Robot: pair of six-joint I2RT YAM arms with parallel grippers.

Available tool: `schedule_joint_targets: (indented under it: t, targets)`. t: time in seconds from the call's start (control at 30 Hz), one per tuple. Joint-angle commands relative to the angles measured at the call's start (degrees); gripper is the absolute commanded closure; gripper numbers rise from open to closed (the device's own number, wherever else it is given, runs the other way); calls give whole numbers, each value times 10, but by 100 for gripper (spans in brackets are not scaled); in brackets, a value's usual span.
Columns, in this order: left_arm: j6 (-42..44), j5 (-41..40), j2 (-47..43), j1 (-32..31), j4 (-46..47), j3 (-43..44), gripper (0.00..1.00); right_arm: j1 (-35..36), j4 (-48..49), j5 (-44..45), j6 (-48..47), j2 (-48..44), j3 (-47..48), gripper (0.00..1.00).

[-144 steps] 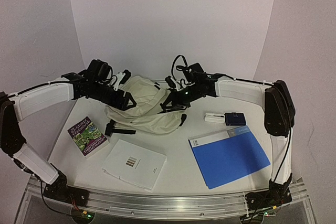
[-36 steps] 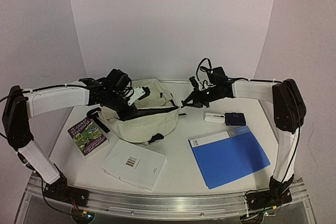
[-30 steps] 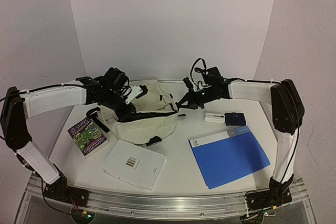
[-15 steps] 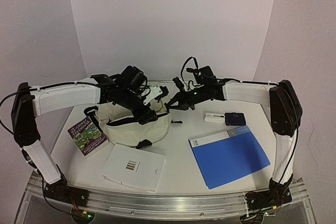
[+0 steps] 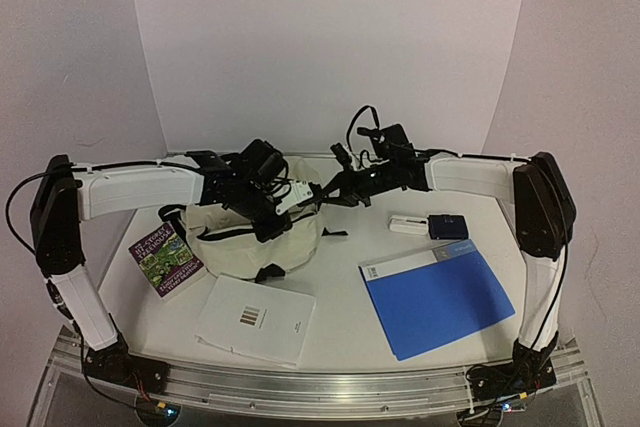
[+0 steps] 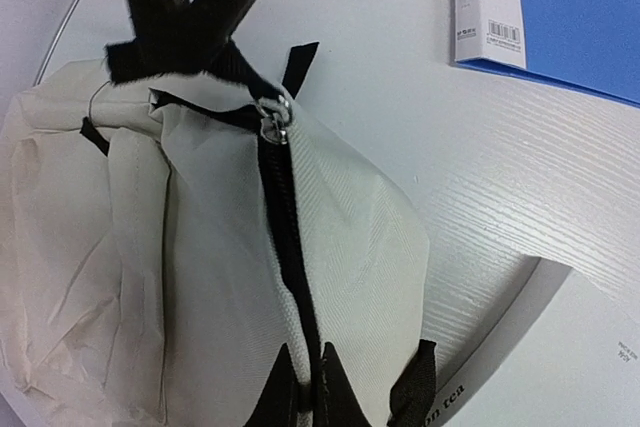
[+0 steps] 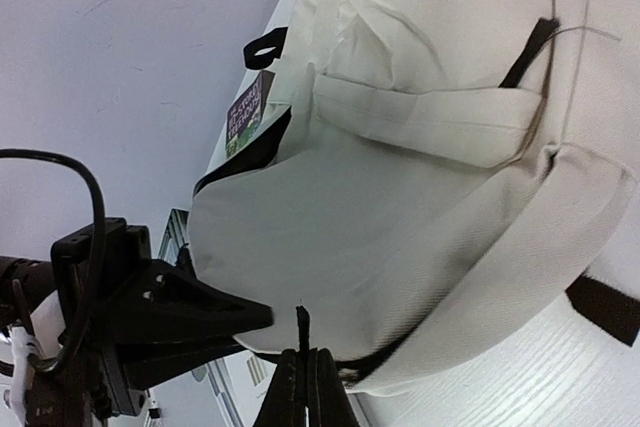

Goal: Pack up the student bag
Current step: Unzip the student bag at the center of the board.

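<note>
The student bag (image 5: 245, 242), cream fabric with black straps, sits bunched up at the table's middle left. My left gripper (image 5: 283, 209) is on its upper right side. In the left wrist view this gripper (image 6: 308, 387) is shut on the bag's (image 6: 200, 247) black zipper line (image 6: 285, 217), below the metal zipper pull (image 6: 272, 119). My right gripper (image 5: 322, 194) reaches in from the right at the bag's top edge. In the right wrist view it (image 7: 303, 387) is shut on a thin black tab (image 7: 301, 327) of the bag (image 7: 400, 197).
A paperback book (image 5: 166, 259) lies left of the bag and a white booklet (image 5: 255, 317) in front of it. A blue folder (image 5: 436, 297) lies front right. Behind it are a small white box (image 5: 408, 224) and a dark blue case (image 5: 449, 226).
My left gripper moved right across the bag, then closed on the zipper line. The bag was drawn together and more upright. The right gripper shifted left with its tab.
</note>
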Motion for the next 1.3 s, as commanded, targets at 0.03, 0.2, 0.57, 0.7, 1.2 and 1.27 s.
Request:
schedule_joint_targets:
  t: [0.03, 0.2, 0.57, 0.7, 1.2, 1.27]
  targets:
    - [-3, -25, -100, -1, 18, -36, 100, -44, 13, 53, -65, 38, 20, 100]
    - [-11, -23, -133, -2, -3, -48, 100, -47, 5, 75, -84, 80, 52, 100]
    - [-28, -11, -230, -2, -7, -90, 100, -68, -9, 140, -94, 177, 152, 100]
    - [-29, -15, -239, -2, -18, -93, 100, -80, -11, 166, -91, 199, 185, 100]
    - [74, -304, -203, -2, 151, -72, 100, -94, -12, 153, -72, 170, 328, 100]
    - [131, -342, -206, -17, 234, -70, 100, -96, -12, 155, -75, 155, 349, 100]
